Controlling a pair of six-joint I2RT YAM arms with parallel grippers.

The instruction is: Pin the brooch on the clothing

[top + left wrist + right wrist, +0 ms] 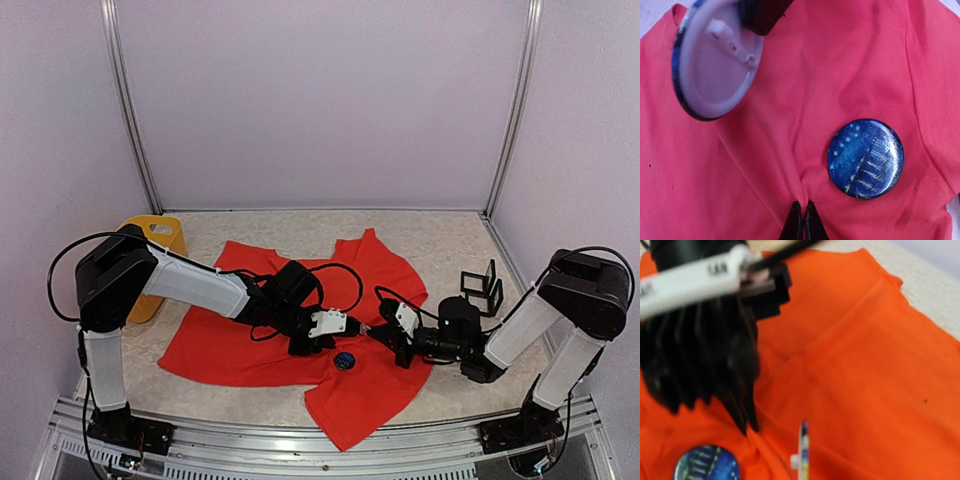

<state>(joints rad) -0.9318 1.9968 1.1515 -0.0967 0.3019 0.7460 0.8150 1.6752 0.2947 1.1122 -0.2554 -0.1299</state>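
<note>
The red T-shirt [250, 340] lies spread on the table. My left gripper [350, 325] is shut on a small raised fold of its fabric, seen close up in the left wrist view [803, 216]. A round blue brooch [865, 158] lies face up on the shirt just right of that fold; it also shows in the top view [346, 361]. My right gripper [373, 333] holds a second brooch [715, 60] by its edge, its white back and pin showing, just above the shirt. That brooch is edge-on in the right wrist view [803, 442]; the right fingers are hidden there.
A yellow object [158, 240] lies at the back left beside the shirt. A black frame-like object [483, 286] stands to the right of the shirt. The table has a beige cover [440, 240]. Purple walls enclose the space.
</note>
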